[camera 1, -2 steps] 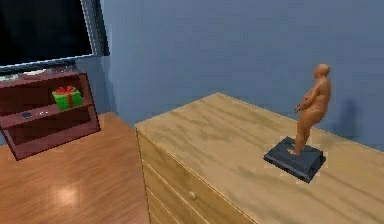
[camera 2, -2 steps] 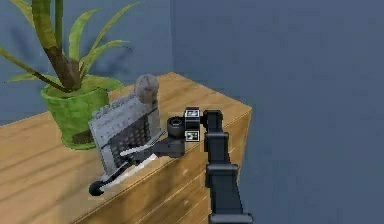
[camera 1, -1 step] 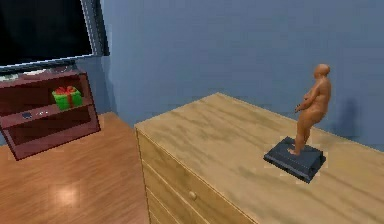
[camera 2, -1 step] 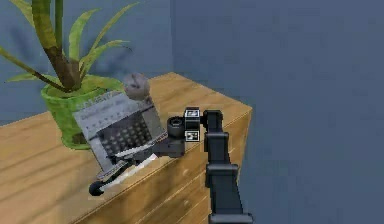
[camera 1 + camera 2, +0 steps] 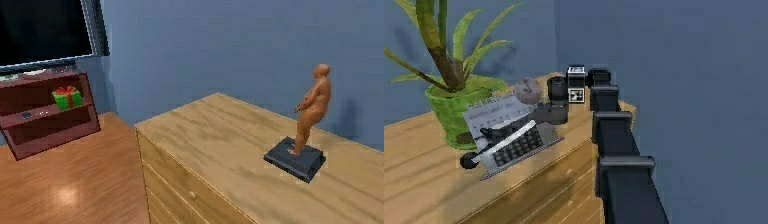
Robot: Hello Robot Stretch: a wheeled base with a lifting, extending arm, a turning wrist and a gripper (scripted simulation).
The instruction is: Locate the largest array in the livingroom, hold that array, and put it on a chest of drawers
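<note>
In the forward view, you have a chest of drawers (image 5: 200, 130) in pale wood running from the centre to the lower right of the frame. Its drawer fronts face the lower left. On its top, at the right, a statue (image 5: 312, 105) of a standing figure rises upright from a dark square base (image 5: 295, 158). At the upper left a dark television (image 5: 45, 30) sits on a reddish-brown shelf unit (image 5: 50, 125). A green gift box (image 5: 67, 96) with a red ribbon stands on the unit's middle shelf. A blue wall (image 5: 200, 50) is behind all of this, and a wooden floor (image 5: 70, 190) fills the lower left.

In the arm side view, the arm (image 5: 619, 150) climbs from the bottom edge right of centre towards the middle of the frame. It ends at two white squares (image 5: 576, 74) with black marks. Just left of them you see the claw (image 5: 544, 105), above a pale wooden top (image 5: 424, 190) that fills the lower left. A grey slab (image 5: 512, 148) with rows of dark keys lies flat on that top, left of centre, and it is the likeliest match for the array. A pale sheet (image 5: 482, 122) lies just behind the slab. A leafy plant (image 5: 439, 50) in a green pot (image 5: 449, 108) stands at the upper left. Because these things lie at and behind the claw, you cannot tell whether it holds anything or how its fingers are set.
</note>
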